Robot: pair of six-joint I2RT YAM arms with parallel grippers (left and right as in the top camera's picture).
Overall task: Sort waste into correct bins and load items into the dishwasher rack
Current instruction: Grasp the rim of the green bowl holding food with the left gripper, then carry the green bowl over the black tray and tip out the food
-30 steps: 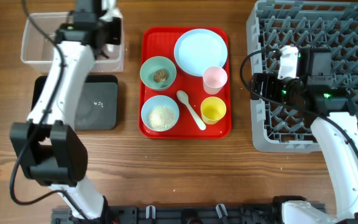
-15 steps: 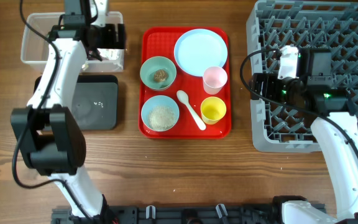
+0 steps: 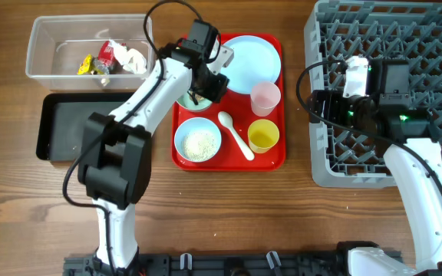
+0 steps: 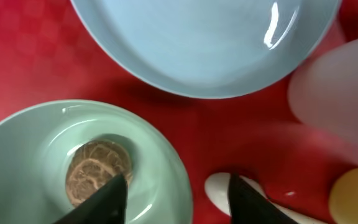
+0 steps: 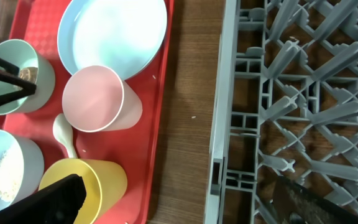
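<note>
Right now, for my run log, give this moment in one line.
left gripper: open over green bowl | right gripper: open at rack edge

Left end effector (image 4: 178,200) half open

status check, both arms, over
Left gripper open, above green bowl and its food scrap. Right gripper open, empty, at dish rack edge. Nothing blocking; spoon close by.

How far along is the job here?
Done: wrappers lie in the clear bin. In hand: the open left gripper hovers over the green bowl with a brown scrap. Left: plate, pink cup, yellow cup, spoon and rice bowl sit on the red tray; the dishwasher rack shows nothing loaded; the right gripper is open at its edge.
</note>
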